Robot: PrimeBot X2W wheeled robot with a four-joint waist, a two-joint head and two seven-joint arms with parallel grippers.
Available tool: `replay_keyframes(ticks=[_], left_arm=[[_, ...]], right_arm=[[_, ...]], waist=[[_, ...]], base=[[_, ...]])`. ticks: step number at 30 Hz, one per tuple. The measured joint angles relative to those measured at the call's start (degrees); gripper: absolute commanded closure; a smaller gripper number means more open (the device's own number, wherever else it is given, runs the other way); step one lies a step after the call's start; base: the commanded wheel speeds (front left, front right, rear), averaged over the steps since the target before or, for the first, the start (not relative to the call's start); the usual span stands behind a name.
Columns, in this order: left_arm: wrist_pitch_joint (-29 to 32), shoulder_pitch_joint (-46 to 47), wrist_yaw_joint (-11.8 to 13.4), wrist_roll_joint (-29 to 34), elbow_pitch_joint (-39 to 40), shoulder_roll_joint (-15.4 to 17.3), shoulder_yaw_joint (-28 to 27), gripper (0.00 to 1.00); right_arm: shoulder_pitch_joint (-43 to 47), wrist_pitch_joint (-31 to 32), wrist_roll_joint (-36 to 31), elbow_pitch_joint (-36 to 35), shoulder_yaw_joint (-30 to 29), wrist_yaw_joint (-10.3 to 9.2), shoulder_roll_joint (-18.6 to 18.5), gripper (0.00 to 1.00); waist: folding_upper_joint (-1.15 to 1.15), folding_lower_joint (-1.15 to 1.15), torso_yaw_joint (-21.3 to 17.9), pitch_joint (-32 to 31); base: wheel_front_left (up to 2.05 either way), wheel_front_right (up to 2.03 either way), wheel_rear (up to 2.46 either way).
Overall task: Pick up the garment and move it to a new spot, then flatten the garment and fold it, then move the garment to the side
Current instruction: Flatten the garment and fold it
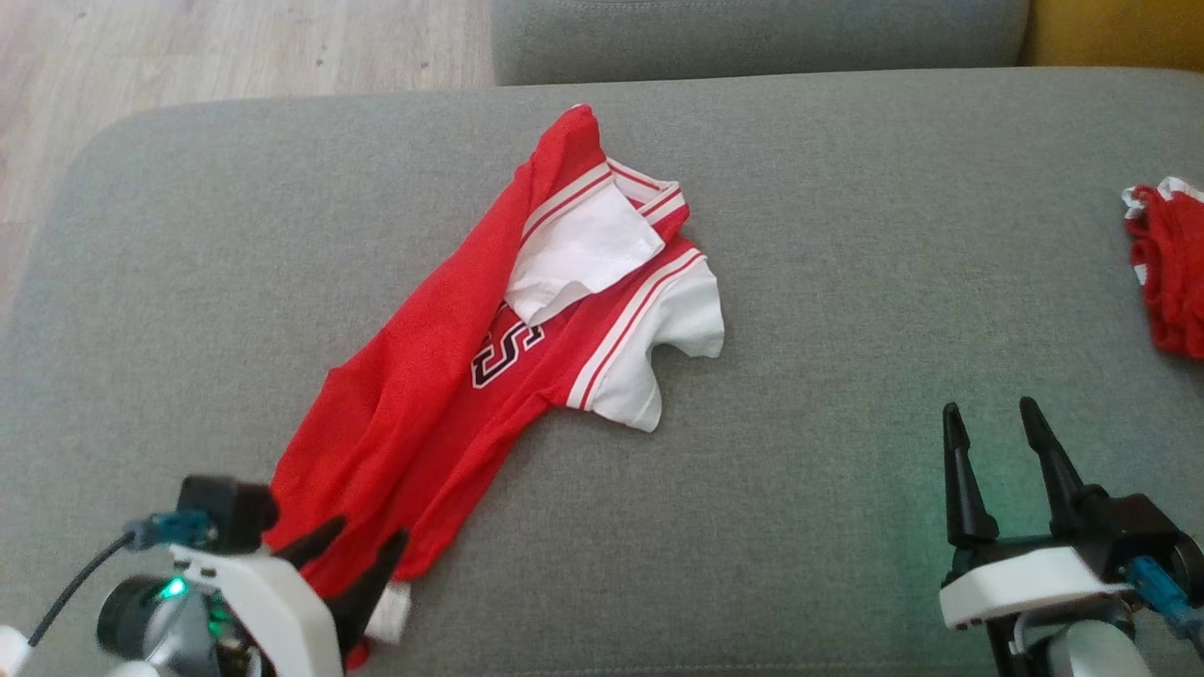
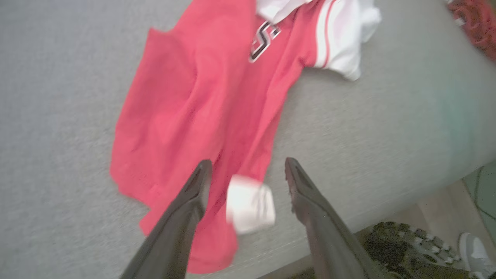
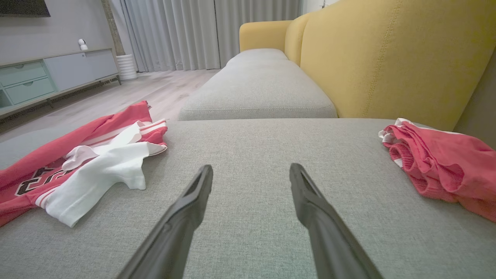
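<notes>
Garment (image 1: pixel 442 376) rumpled on sofa cushion (image 1: pixel 847 310), hem at its near edge below left gripper (image 1: pixel 367 529); its jaws, and those of right gripper (image 1: pixel 990 406), stand apart. Risk: a stray pull could drag the hem off the edge.

Overall light: bright, soft and even, with no hard glare.
Shadows: thin and soft-edged, under the rims of the garment (image 1: pixel 423 395).
Head view: mildly soft, muted colour; a green glow tints the sofa cushion (image 1: pixel 894 527) beside the right gripper (image 1: pixel 990 406).
Left wrist view: motion blur throughout, red washed to pink, green cast at right.
Right wrist view: sharpest of the 3; wide-angle stretching at the edges; fingers (image 3: pixel 186 217) soft near the bottom.
</notes>
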State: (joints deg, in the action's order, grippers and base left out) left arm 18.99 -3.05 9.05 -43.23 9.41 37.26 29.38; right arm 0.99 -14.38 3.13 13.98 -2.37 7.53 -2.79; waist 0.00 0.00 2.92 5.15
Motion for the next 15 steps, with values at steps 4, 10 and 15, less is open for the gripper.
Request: replay_keyframes(ticks=[4, 10, 15], left_arm=[[-1.5, 1.8, 1.5, 0.1, 3.4, -1.9, -1.0, 0.0], [-4.6, 14.4, 2.5, 6.5, -8.2, -7.7, 1.2, 0.0], [-6.2, 21.8, -0.1, 7.9, -20.5, -13.9, 4.3, 0.0]], right_arm=[[0.0, 0.0, 0.0, 0.1, 0.1, 0.0, 0.0, 0.0], [-0.5, 0.0, 0.0, 0.2, 1.8, 0.0, 0.0, 0.0], [-1.9, 0.0, 0.0, 0.6, 2.3, 0.0, -0.1, 0.0]], waist=[[0.0, 0.0, 0.0, 0.5], [0.0, 0.0, -0.8, 2.2], [0.0, 0.0, -2.5, 3.8]], base=[[0.0, 0.0, 0.0], [0.0, 0.0, 0.0], [0.0, 0.0, 0.0]])
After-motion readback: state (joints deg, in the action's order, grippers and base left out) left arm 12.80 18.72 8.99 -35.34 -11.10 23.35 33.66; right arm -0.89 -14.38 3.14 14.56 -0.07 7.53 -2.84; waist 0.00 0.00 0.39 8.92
